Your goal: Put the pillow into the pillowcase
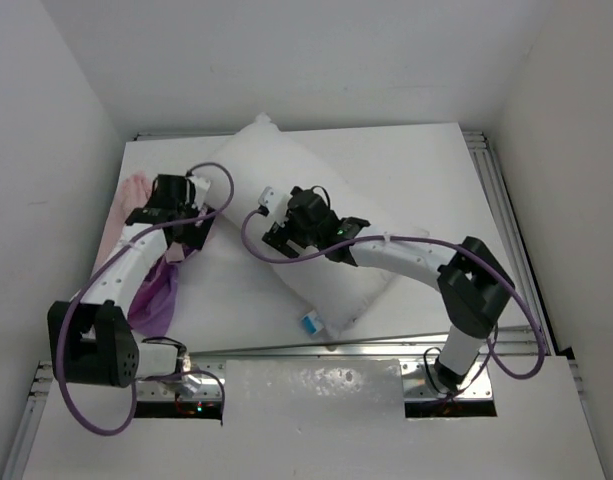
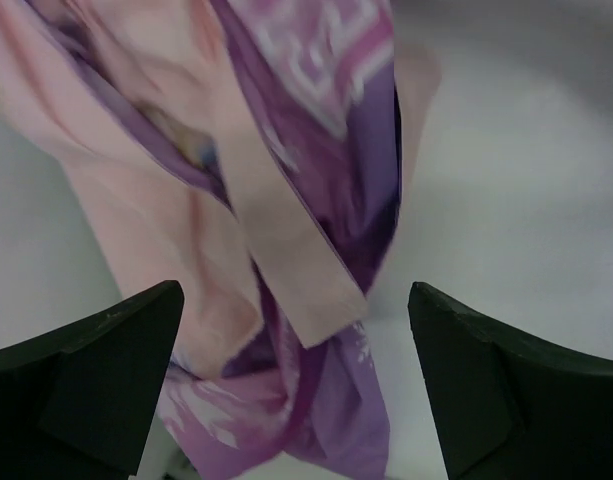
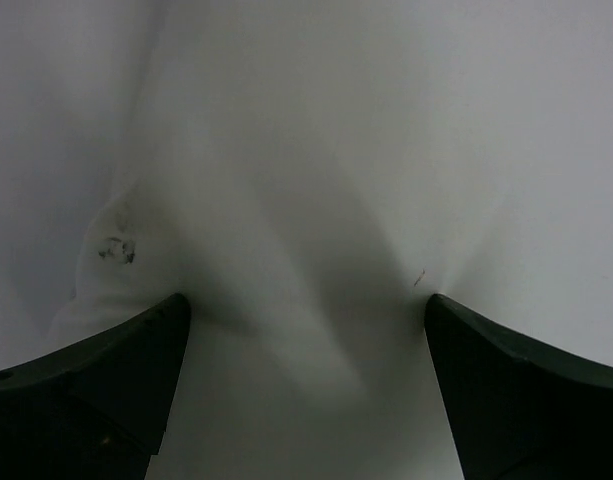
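The large, plump white rectangular fabric pillow (image 1: 286, 160) lies diagonally across the white table (image 1: 416, 170), one corner towards the far edge and the other, with its small blue-and-white tag (image 1: 309, 322), near the arms' bases. The thin pillowcase (image 1: 156, 295), pale pink on one side and purple-pink with white print on the other, lies crumpled at the table's left side, just beside the pillow. The left gripper (image 2: 296, 390) hangs over this bunched cloth with its black fingers (image 2: 96, 370) spread wide. Folds of pink and purple fabric run between them, and neither finger closes on the cloth. The right gripper (image 3: 306, 390) is over the middle of the pillow, its fingers (image 3: 526, 390) also wide apart. Their tips press into the white cover, and creases radiate from them.
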